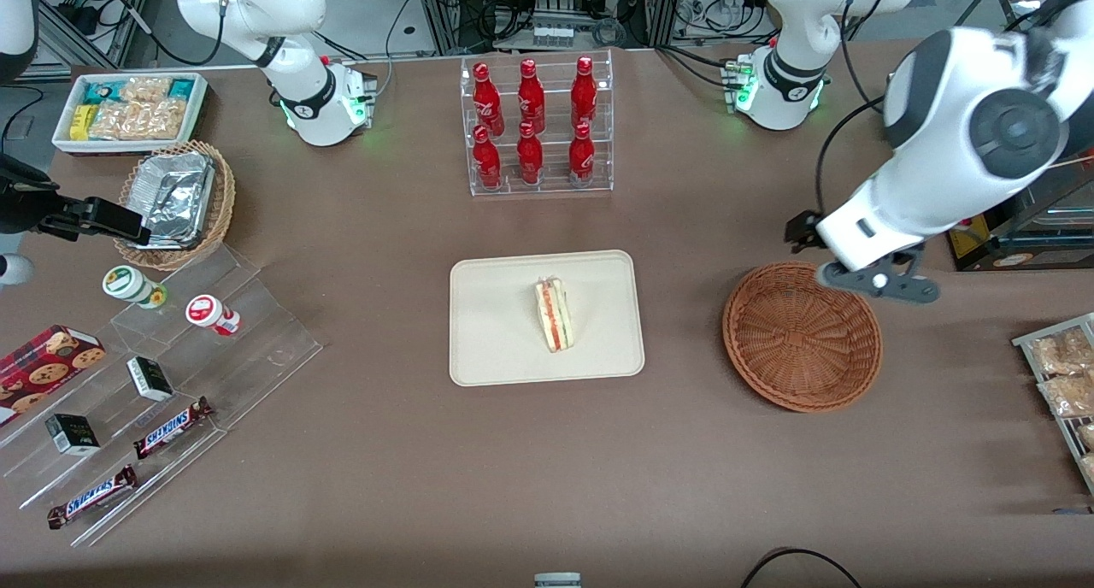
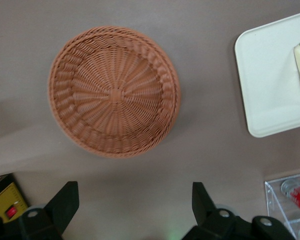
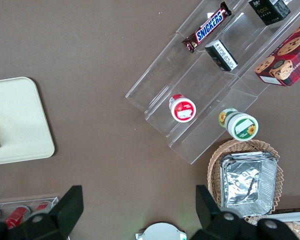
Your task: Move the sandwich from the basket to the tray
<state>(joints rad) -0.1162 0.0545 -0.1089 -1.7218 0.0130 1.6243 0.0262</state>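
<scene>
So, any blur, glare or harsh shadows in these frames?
Front view: the working arm above the basket is smeared by motion blur, and the bottles show small highlights. Left wrist view: the open claw looks soft, the basket casts a soft shadow. The tray isn't glaring.

Brown table (image 1: 385, 451) carries tray (image 1: 496, 332), basket (image 1: 802, 338), bottle rack (image 1: 538, 126).

My front camera looks steeply down over the whole brown table (image 1: 359, 485). My left wrist camera stares straight down, closer, above the round reddish-brown wicker basket (image 2: 114, 91); both share the cream rectangular tray (image 1: 504, 332).
</scene>
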